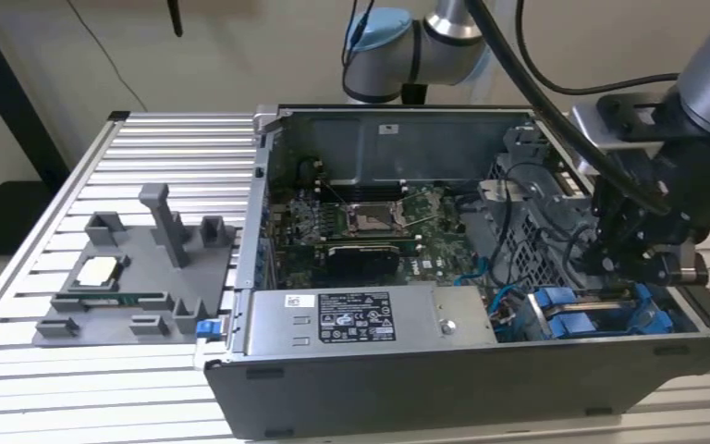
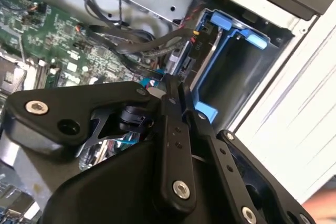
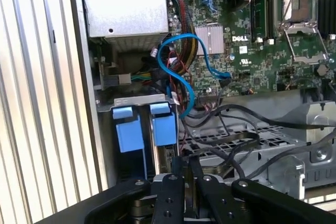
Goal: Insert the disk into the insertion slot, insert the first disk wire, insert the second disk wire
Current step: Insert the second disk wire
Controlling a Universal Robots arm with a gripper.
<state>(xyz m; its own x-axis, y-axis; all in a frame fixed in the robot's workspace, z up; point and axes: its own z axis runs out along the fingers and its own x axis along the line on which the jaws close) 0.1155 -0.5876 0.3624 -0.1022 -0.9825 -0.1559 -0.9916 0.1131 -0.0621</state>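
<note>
Gripper [image 3: 184, 169] fingers nearly closed (most likely on something thin), tips just above blue-framed disk [image 3: 143, 129], seated in insertion slot [image 1: 632, 333]

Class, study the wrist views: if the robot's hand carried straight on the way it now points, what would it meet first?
Most likely the blue carrier frame of the disk in the drive bay, just ahead of the hand, beside black cables; depth is unclear.

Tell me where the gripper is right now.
In the exterior view the gripper is at the right, reaching down into the open computer case, just above the blue carrier frame and right of the power supply box.
</note>
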